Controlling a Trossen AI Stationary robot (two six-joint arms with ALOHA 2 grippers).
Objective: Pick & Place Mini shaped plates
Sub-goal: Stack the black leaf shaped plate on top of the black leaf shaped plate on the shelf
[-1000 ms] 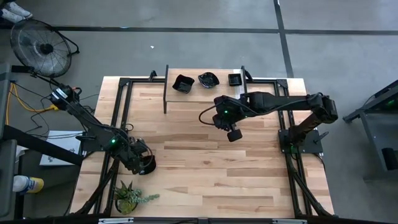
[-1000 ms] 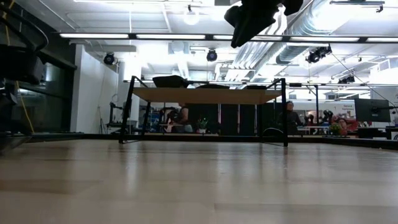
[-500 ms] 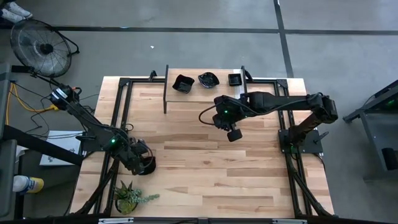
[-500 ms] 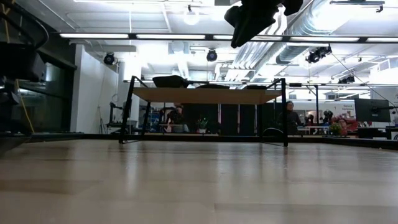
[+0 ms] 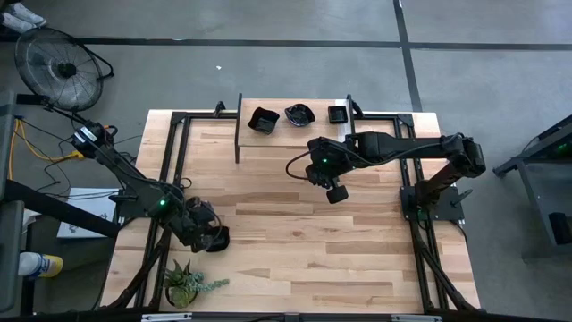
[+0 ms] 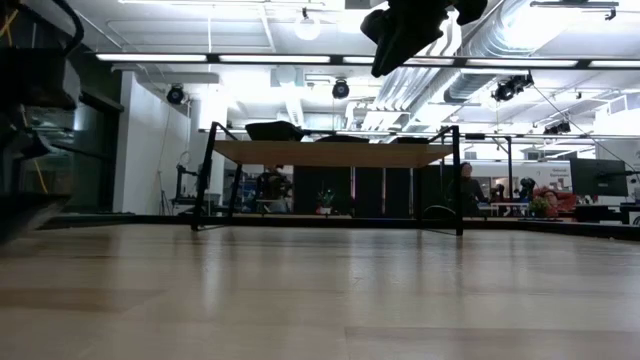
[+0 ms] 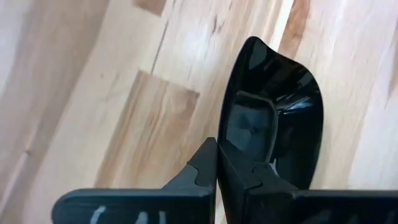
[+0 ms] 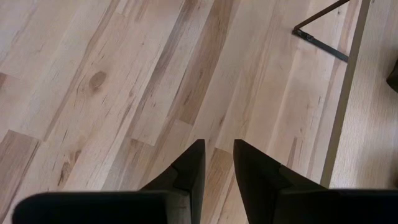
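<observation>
In the high view my left gripper [image 5: 212, 237] is near the table's left near corner, shut on a glossy black wavy-edged mini plate [image 5: 221, 238]. The left wrist view shows that plate [image 7: 283, 106] with its hollow side facing the camera. My right gripper [image 5: 335, 192] hovers over the table's middle, touching nothing; its fingers [image 8: 217, 165] stand a narrow gap apart above bare wood. It shows high up in the low view [image 6: 400, 45]. Three more black plates [image 5: 262, 120] [image 5: 299, 114] [image 5: 337, 114] rest on a raised shelf [image 5: 317, 134] at the far edge. My left gripper pinches the wavy plate by its rim [image 7: 222, 146], one finger [image 7: 252, 180] on the hollow inner side and the other finger [image 7: 200, 168] on the outer side. The plate stands out beyond the fingertips; I cannot tell whether it touches the table.
A green potted plant [image 5: 185, 284] stands at the near left corner, close to my left gripper. The shelf's dark legs [image 5: 238, 143] [image 8: 342, 106] stand on the table's far part. Wide bare wood [image 5: 304, 250] lies between the arms and toward the near edge.
My left gripper, now shut on the plate, has shifted a little toward the table's right, carrying the plate with it. My right arm has kept still.
</observation>
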